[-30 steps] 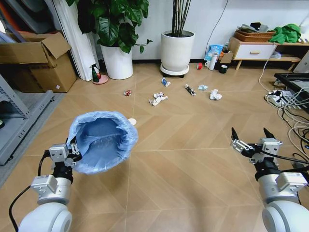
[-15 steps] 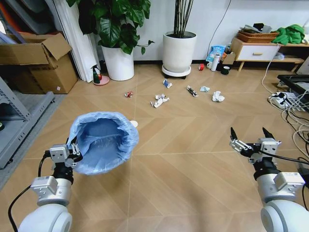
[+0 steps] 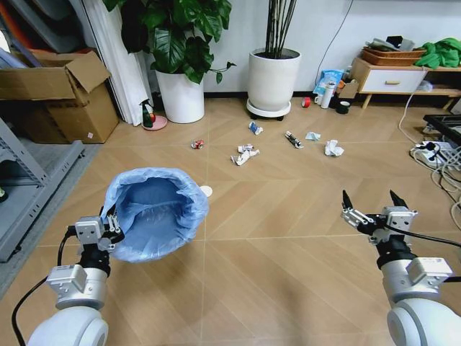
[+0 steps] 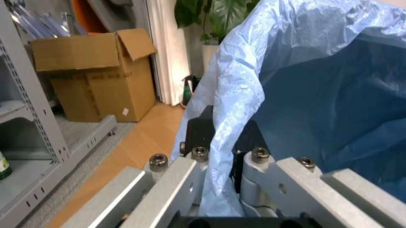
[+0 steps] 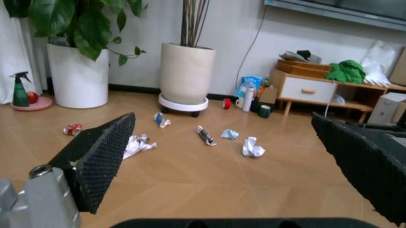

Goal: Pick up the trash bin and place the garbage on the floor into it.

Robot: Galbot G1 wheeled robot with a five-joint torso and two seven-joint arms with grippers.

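Whole head view has shifted, litter reads nearer: I take that as base rolling forward. Left gripper (image 3: 109, 229) pinches trash bin (image 3: 153, 211) rim, mouth up, probably ready for drops. Right gripper (image 3: 368, 207) spread, empty. Garbage (image 3: 245, 153) far, on floor (image 3: 274, 238).

Both arms were out in front, low in the head view, wrists pointing forward and away from the torso. The left tool (image 3: 108, 229) sat on the robot's left side, its grey metal fingers (image 4: 166, 183) clamped tight on the rim of the small round bin with the crinkly light-blue plastic bag (image 3: 155, 211), holding it up off the floor with the mouth tipped toward the camera. The right tool (image 3: 369, 202) was over on the right at about the same height, carrying nothing, its two black textured fingers (image 5: 101, 154) spread wide apart and aimed forward.
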